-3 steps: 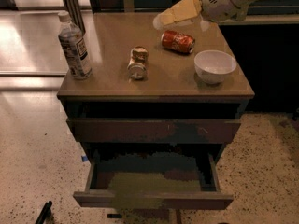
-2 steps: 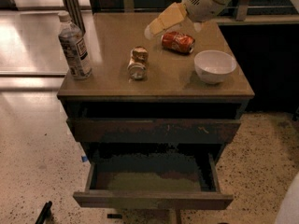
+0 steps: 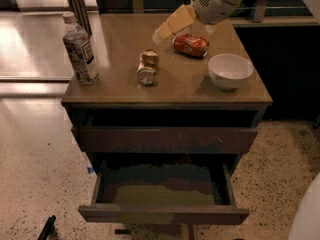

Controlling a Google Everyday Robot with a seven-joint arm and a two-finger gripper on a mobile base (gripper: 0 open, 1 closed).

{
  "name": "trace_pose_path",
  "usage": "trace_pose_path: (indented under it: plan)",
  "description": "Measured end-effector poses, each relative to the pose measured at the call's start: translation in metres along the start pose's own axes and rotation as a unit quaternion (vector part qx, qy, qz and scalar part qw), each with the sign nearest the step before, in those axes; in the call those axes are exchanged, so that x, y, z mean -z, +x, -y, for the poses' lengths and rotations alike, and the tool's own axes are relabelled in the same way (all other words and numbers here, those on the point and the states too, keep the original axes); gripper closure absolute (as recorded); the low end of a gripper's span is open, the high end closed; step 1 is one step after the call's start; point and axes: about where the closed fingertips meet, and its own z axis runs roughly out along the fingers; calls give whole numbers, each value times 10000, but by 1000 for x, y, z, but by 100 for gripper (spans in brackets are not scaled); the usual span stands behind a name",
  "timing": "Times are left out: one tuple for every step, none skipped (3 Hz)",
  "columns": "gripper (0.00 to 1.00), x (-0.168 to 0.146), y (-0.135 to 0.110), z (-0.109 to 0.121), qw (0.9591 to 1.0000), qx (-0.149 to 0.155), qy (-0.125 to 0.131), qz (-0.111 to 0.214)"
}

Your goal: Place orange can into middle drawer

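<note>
The orange can lies on its side on the cabinet top, its silver end facing me. My gripper hangs above the top, right of the orange can and over a red-orange can, apart from both. The middle drawer is pulled out at the bottom, showing its greenish-grey floor with nothing in it.
A white bowl stands on the right of the top. A clear water bottle stands at the left edge. A closed drawer front with pale scuffs sits above the open drawer. Speckled floor surrounds the cabinet.
My gripper has moved left and a little down, to a place over the red-orange can. The cans, bowl and bottle have not moved.
</note>
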Motion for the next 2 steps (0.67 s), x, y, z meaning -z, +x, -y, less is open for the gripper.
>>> trace_pose_path:
  plan:
    - [0,-2,7,6,9995,-221,42,224]
    - [0,-23,3,10,9983,-393,-142,410]
